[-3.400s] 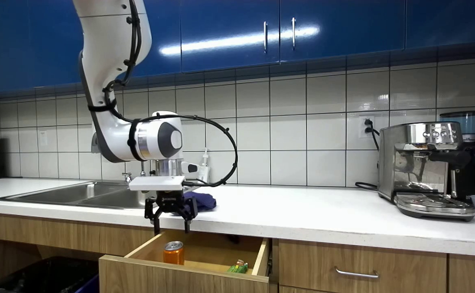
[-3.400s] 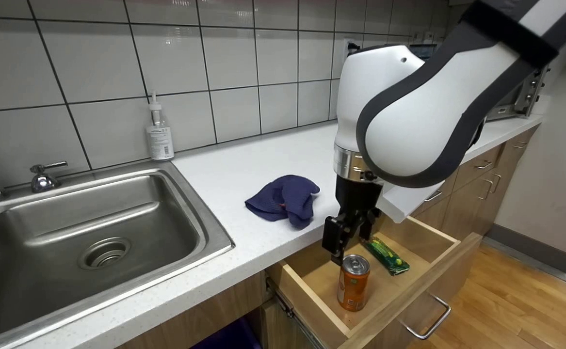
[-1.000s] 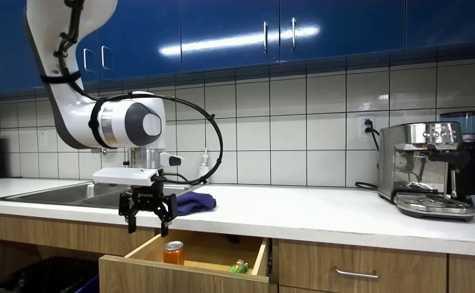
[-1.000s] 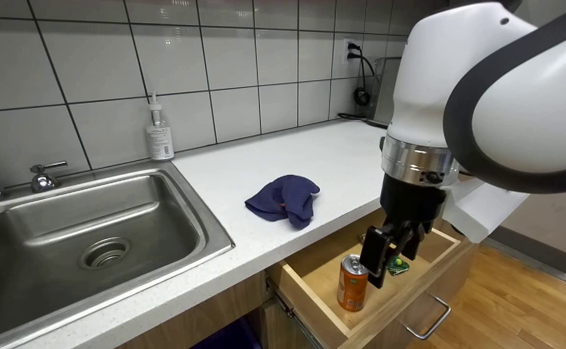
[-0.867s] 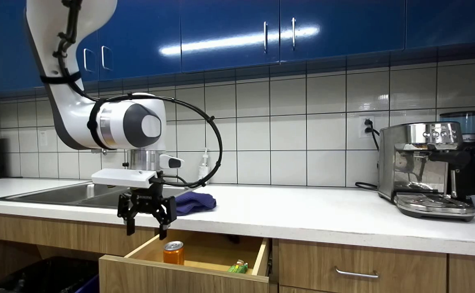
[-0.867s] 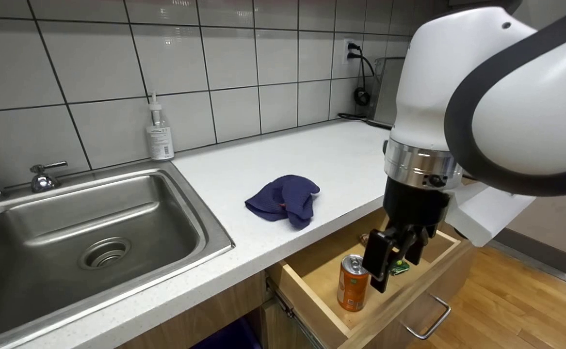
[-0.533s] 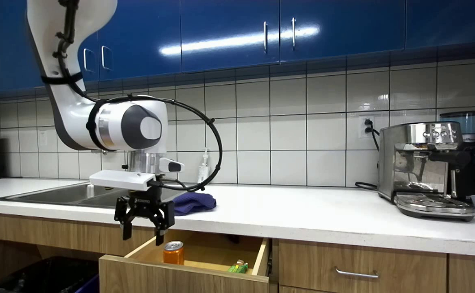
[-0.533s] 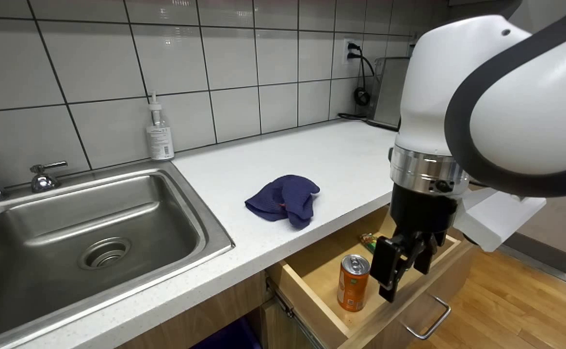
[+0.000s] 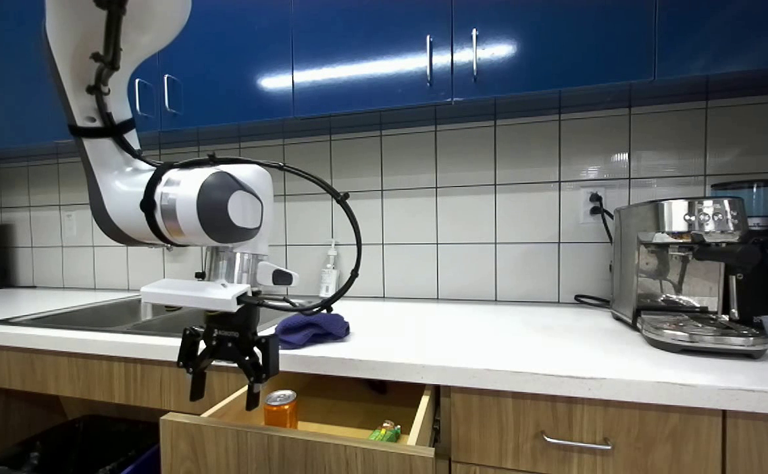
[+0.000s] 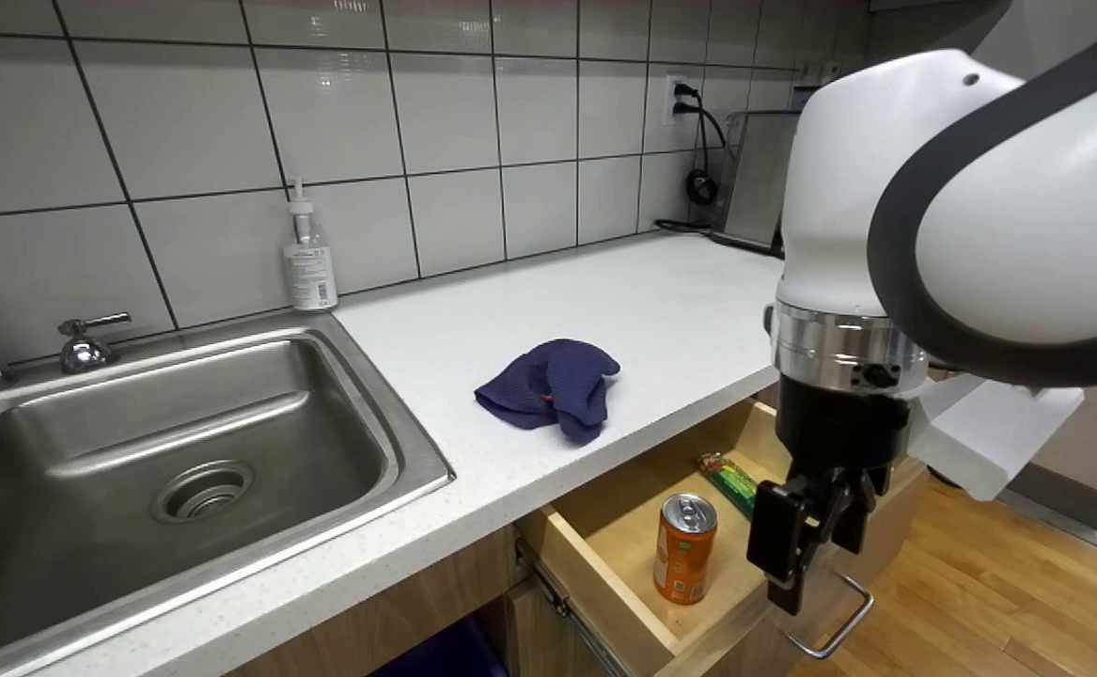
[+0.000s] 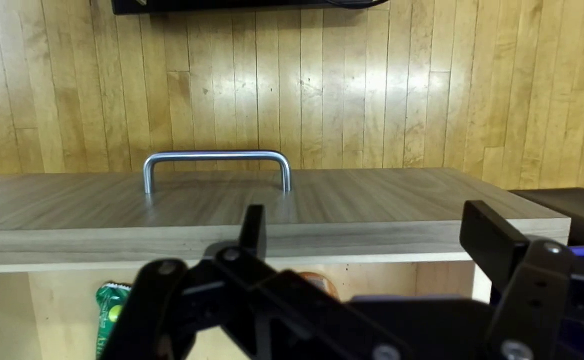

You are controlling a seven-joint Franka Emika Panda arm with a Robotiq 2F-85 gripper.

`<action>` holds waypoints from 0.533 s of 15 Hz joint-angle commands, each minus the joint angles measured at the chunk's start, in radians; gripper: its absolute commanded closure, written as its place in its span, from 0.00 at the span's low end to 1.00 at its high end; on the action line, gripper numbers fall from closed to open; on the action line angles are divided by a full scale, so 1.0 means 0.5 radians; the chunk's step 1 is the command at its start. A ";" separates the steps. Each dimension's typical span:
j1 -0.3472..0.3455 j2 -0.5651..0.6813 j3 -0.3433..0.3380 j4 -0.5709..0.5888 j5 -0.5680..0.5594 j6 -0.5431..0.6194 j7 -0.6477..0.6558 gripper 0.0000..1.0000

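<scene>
My gripper (image 9: 225,393) is open and empty, tilted slightly, above the front edge of an open wooden drawer (image 9: 298,454). It also shows open in an exterior view (image 10: 819,569) and in the wrist view (image 11: 366,215), with the drawer front below and between its fingers. The drawer's metal handle (image 11: 216,155) is on the outer face, and it shows in an exterior view (image 10: 839,628). An orange can (image 10: 685,555) stands upright in the drawer; in the wrist view the can (image 11: 322,281) is mostly hidden by the finger linkage. A green packet (image 10: 734,486) lies in the drawer, partly hidden.
A purple-blue cloth (image 10: 553,385) lies on the white counter (image 10: 548,301) behind the drawer. A steel sink (image 10: 200,414), a soap bottle (image 10: 309,263) and a coffee machine (image 9: 693,270) are on the counter. A bin (image 9: 74,441) stands under the counter beside the drawer.
The arm has moved from over the drawer out toward its front edge, then lowered and tilted a little. The gripper stayed open. The drawer, can, packet and cloth have not moved.
</scene>
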 commanded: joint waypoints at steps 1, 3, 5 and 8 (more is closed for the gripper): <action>-0.031 -0.071 0.004 -0.053 0.035 -0.062 -0.078 0.00; -0.030 -0.063 0.004 -0.068 0.026 -0.043 -0.075 0.00; -0.029 -0.035 0.003 -0.073 0.004 -0.026 -0.041 0.00; -0.025 -0.019 0.006 -0.089 -0.013 -0.009 -0.032 0.00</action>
